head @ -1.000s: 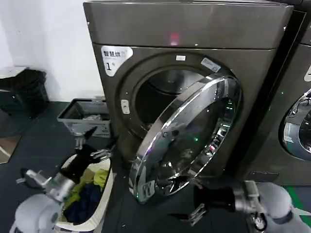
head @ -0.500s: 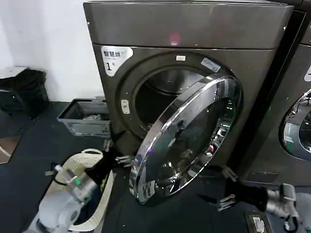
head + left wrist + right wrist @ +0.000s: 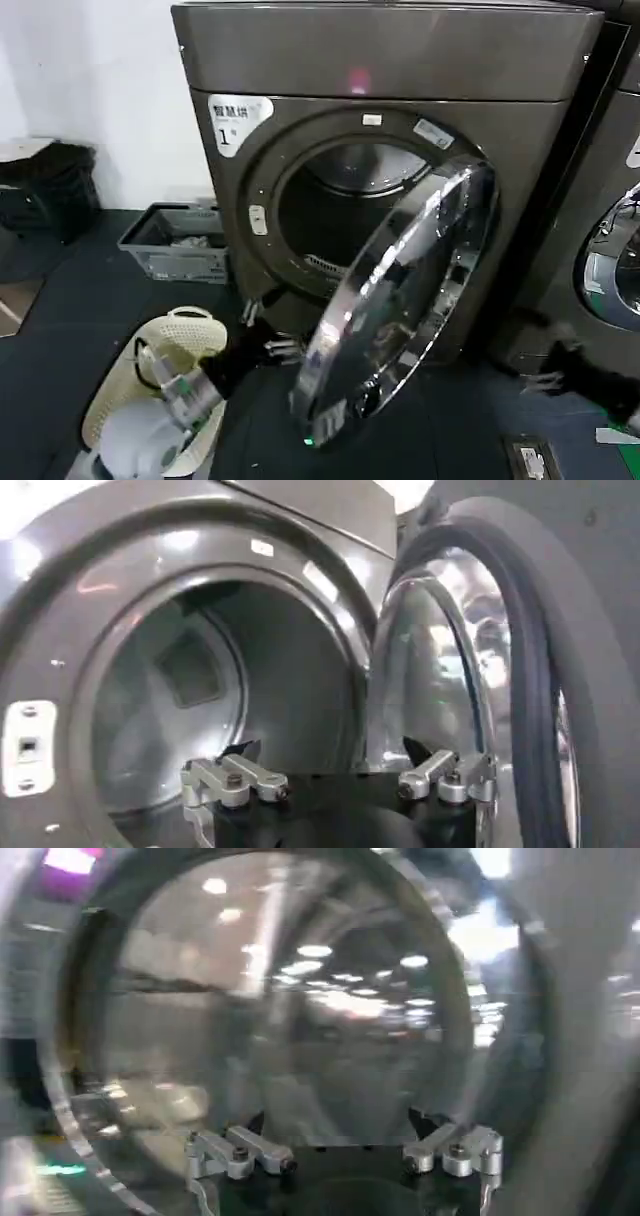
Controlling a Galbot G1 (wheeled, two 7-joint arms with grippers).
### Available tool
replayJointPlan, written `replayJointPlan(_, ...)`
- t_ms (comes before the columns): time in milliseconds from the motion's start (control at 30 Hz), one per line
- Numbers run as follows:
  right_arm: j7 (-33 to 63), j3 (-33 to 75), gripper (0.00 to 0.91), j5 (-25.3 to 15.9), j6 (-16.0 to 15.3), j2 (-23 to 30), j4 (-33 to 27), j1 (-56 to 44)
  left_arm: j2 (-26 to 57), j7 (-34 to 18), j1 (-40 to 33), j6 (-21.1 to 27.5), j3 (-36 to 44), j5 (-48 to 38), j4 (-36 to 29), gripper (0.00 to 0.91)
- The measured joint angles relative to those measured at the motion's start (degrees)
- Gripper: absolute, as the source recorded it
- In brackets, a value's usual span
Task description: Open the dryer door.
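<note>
dryer door [image 3: 400, 300] ajar; drum [image 3: 200, 680] empty; left claw [image 3: 268, 335] open beside it.

Dryer [image 3: 400, 60]: dark grey-brown metallic front, small pink light, white label with black "1" at upper corner.

Dryer door [image 3: 400, 300]: bright chrome rim, dark tinted glass centre with pale reflections; black rubber seal [image 3: 525, 660] on inner face.

Left gripper [image 3: 268, 335]: black body, silver finger links, just beside the chrome rim. Behind it, a cream perforated basket [image 3: 190, 335]; farther off, a grey crate [image 3: 150, 240].

Right gripper [image 3: 545, 365]: black, with a dark blue-grey floor [image 3: 60, 300] under it.
</note>
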Motion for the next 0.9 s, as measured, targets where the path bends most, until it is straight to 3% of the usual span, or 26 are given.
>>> replayJointPlan(167, 7.62, 5.66, 0.907, 2.93, -0.25, 1.57, 0.89, -1.33, 1.44, 0.12, -0.15, -0.77, 2.84, -1.47, -0.72, 0.907)
replayJointPlan(300, 14.99, 8.94, 0.907, 6.06, -2.27, 2.93, 2.26, -2.29, 2.8, -0.08, -1.37, -1.2, 5.97, -1.61, -0.81, 0.907)
replayJointPlan(600, 30.99, 15.97, 0.907, 6.13, -2.83, 2.8, 3.41, -4.69, 5.56, -0.37, -6.41, -2.58, 15.5, -3.14, 0.3, 0.907)
replayJointPlan(900, 46.39, 23.87, 0.907, 5.85, -3.81, 2.76, 4.64, -8.04, 4.38, -0.08, -15.9, -2.81, 26.23, -5.22, 3.57, 0.907)
